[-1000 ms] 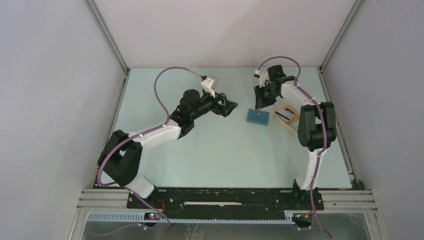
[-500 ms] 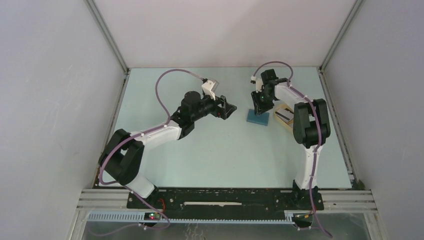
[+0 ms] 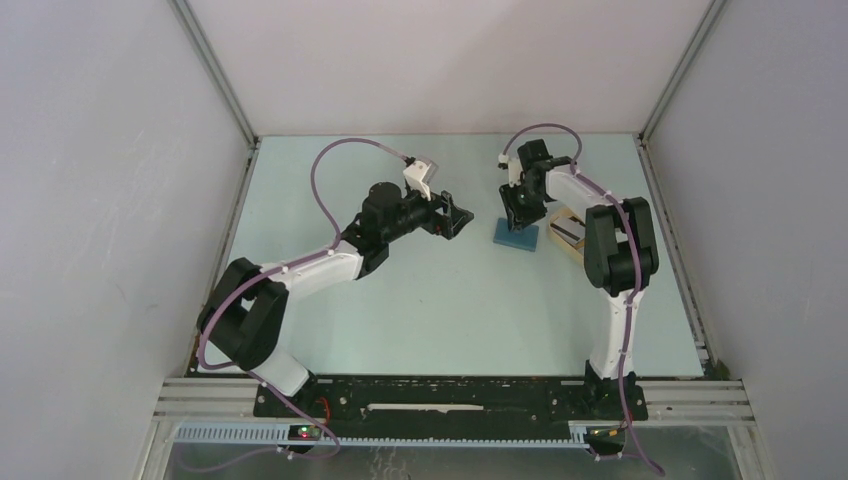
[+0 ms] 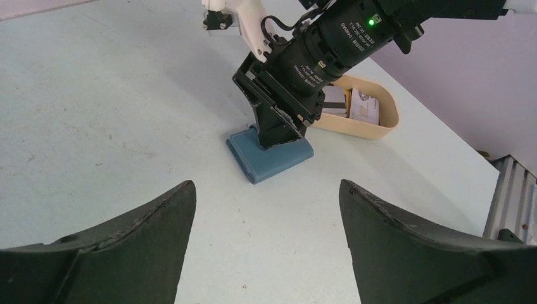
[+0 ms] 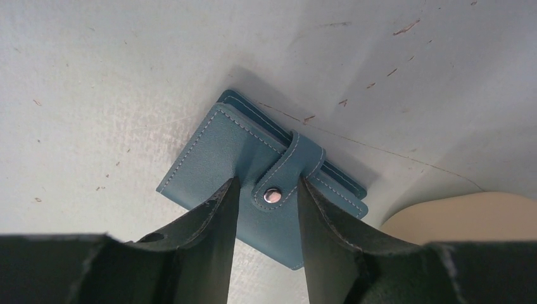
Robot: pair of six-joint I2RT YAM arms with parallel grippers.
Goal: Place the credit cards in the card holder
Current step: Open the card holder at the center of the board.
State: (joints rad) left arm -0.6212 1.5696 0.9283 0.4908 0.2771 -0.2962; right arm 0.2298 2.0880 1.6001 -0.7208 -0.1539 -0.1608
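Pale blue desk carries everything: right gripper, half spread, stands tips-down on the closed blue card holder, straddling its snap strap; left gripper hangs spread wide nearby; credit cards lie in the beige tray just beyond

Beige tray on pale table

Left black two-finger gripper: jaws wide apart, held roughly level, nothing between them.
Right black two-finger gripper: jaws partly apart, pointing steeply down.
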